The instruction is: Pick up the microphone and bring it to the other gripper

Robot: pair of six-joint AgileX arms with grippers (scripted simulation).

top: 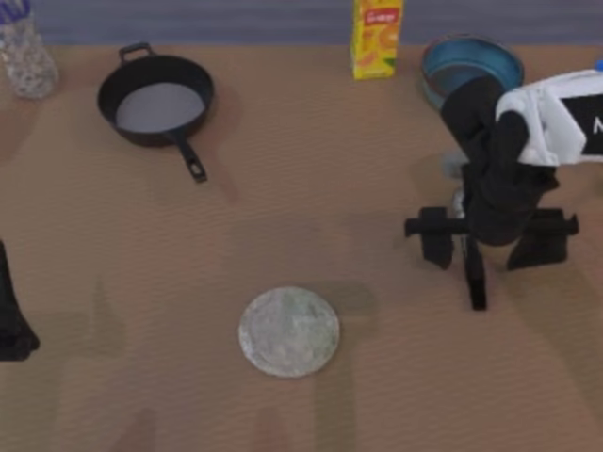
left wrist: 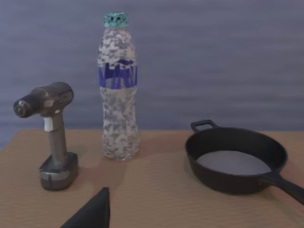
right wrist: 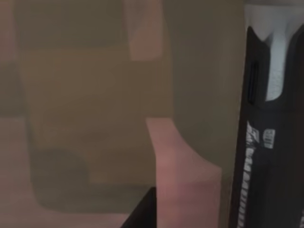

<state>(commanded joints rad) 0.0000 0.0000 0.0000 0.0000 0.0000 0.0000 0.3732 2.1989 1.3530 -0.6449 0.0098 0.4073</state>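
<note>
The microphone (top: pixel 474 278) lies on the table at the right, its black handle pointing toward the near edge and its silver head mostly hidden under my right arm. My right gripper (top: pixel 490 247) hangs over it, open, with one finger on each side of the handle and neither touching it. The right wrist view shows the microphone (right wrist: pixel 266 156) close by, beside one black fingertip (right wrist: pixel 145 213). My left gripper (top: pixel 11 325) is parked at the table's left edge. Only one of its fingertips (left wrist: pixel 95 213) shows in the left wrist view, with nothing held.
A black frying pan (top: pixel 158 102) sits at the back left, with a water bottle (top: pixel 24 56) in the corner and a drill (left wrist: pixel 52 137) beside it. A juice carton (top: pixel 377 38) and a blue bowl (top: pixel 471 64) stand at the back. A round grey disc (top: pixel 288 331) lies front centre.
</note>
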